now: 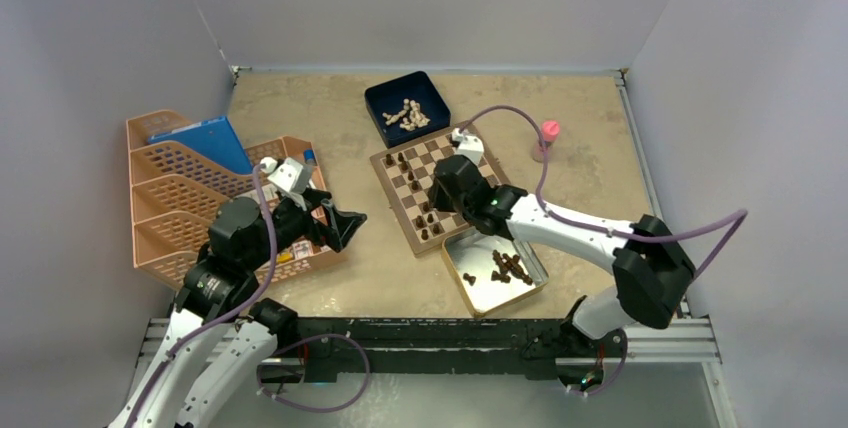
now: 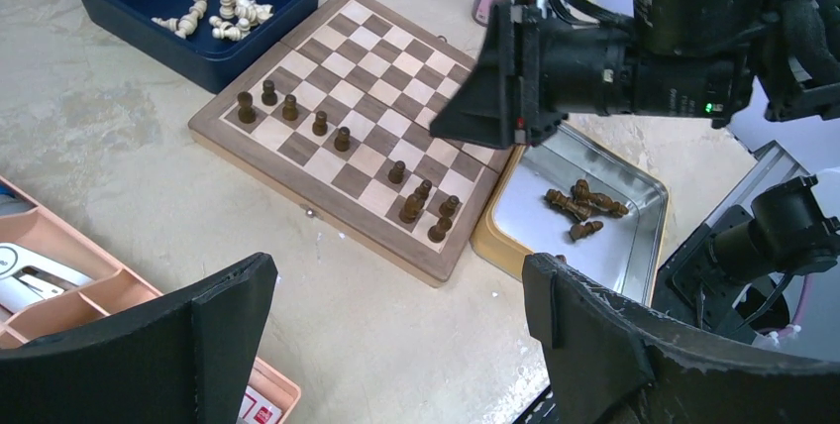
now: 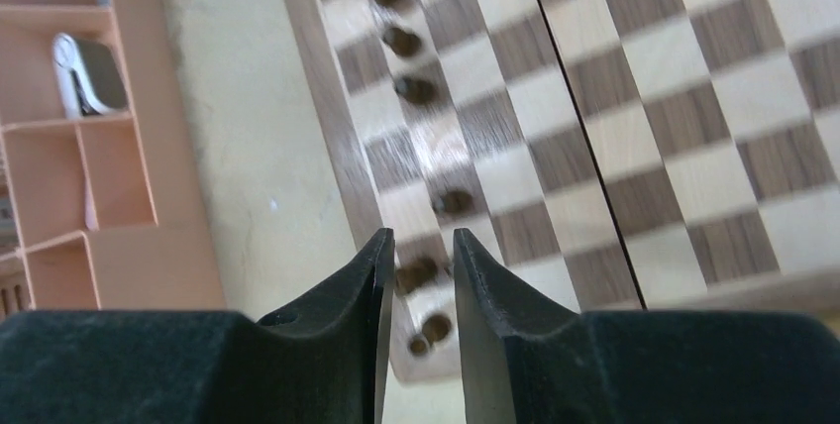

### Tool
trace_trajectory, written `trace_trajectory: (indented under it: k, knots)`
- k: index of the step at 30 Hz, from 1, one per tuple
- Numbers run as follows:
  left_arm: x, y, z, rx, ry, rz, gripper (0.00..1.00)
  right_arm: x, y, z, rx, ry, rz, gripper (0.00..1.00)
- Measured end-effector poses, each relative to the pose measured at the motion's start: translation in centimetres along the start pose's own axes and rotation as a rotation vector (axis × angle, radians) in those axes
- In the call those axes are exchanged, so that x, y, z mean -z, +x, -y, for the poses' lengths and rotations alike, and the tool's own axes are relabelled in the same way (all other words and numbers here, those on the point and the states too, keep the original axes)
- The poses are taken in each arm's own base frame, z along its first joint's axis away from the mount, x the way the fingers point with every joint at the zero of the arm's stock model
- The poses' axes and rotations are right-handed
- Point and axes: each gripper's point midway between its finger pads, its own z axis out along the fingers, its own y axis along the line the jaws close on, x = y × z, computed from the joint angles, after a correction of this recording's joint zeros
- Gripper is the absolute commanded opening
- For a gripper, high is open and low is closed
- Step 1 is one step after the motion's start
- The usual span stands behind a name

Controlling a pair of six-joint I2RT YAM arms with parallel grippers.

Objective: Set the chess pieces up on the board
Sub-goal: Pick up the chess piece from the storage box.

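Top external view: board lies flat at mid-counter, just beside a blue box and a silver tin.
Chess pieces: some stand along the board edge that faces the left arm; others lie in a heap in the tin.
Left end effector: fingers wide apart, holding nothing, above the bare counter near an orange organizer.
Right end effector: over the middle of the board, fingers with a narrow gap. Some blurred dark pieces show in this gap; they stand on the board below, not gripped.
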Motion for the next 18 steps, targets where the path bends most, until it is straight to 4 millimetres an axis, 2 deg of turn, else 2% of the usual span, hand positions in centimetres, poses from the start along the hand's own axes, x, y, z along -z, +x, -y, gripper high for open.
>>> trace_trajectory:
  k: [6,10,14,18]
  knots:
    - [0.1,0.1,0.0,0.001,-0.001,-0.005,0.95,2.5,4.0,3.8,-0.139,0.113,-0.124,0.3]
    - [0.2,0.1,0.1,0.0,0.001,-0.002,0.95,3.8,6.5,6.9,-0.256,0.274,-0.19,0.29]
    - [0.2,0.1,0.2,0.0,0.007,-0.004,0.95,5.5,9.1,10.3,-0.327,0.409,-0.23,0.32]
    - [0.2,0.2,0.3,-0.001,0.014,-0.005,0.95,7.0,9.6,11.9,-0.366,0.463,-0.227,0.33]
